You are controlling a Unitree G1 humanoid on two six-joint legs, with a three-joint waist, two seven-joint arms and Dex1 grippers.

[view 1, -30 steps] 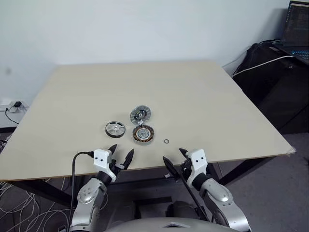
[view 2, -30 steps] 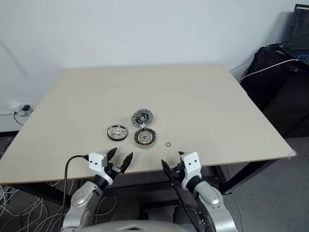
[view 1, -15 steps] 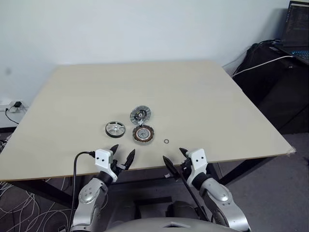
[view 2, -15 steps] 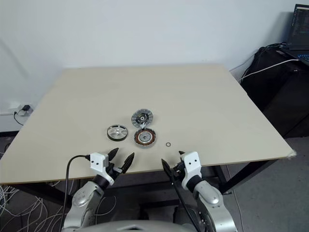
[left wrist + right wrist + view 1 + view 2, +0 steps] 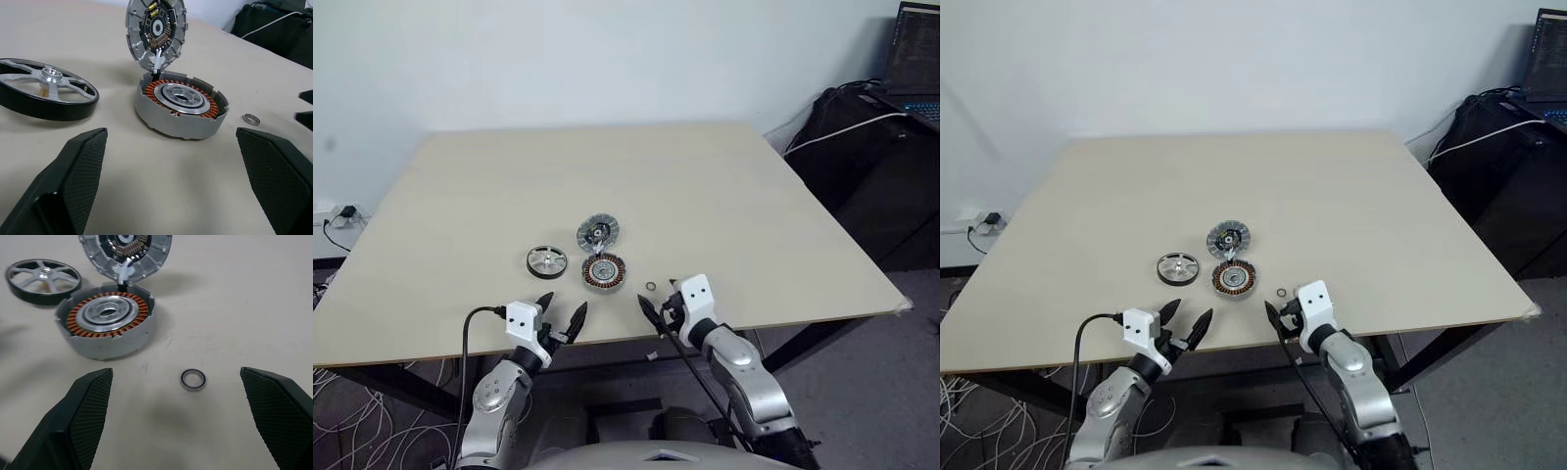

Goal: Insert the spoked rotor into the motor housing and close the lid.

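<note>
The spoked rotor (image 5: 546, 260) lies flat on the table (image 5: 754, 225), ahead of the left pincer (image 5: 560, 318) and a touch to its left. It sits just to the left of the motor housing (image 5: 604, 272) with a narrow strip of bare table between them. The housing stands open, its copper windings facing up. The lid (image 5: 598, 233) is tipped up on edge at the housing's far side, dark hub facing the robot; in the left wrist view a thin white piece seems to join the two.

Both pincers are released and empty, fingers spread wide. The right pincer (image 5: 657, 300) hangs over the table's near edge, just beside a small loose ring (image 5: 651, 286) and to the right of the housing.

The rotor is round, so no axis favours one approach. What counts is side: the left pincer is the nearer and has a clear line, while the right would have to cross over the housing. The left arm looks the better choice for the pick.
</note>
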